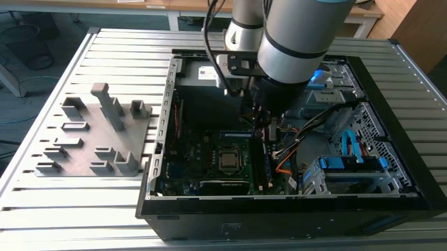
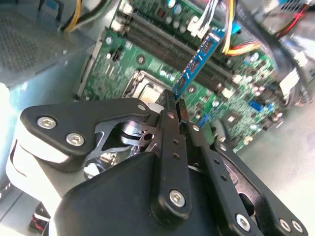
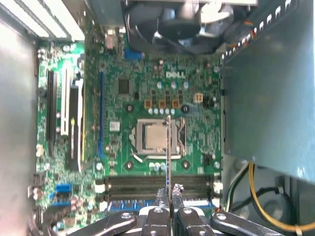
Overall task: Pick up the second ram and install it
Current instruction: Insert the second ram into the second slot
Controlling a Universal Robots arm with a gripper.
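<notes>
**Stick pinched, hanging over the board**

My gripper has its fingers closed tight on 1 end of the second ram. Its free length sticks out sideways over the motherboard, I reckon to keep the contact edge clear. In the first wrist view it is a thin strip across the processor socket, beyond 2 dark slots. I count 1 stick held, 1 socket, 1 fan. 1 grey fixture plate lies outside the case, on the exterior view's left.
</notes>
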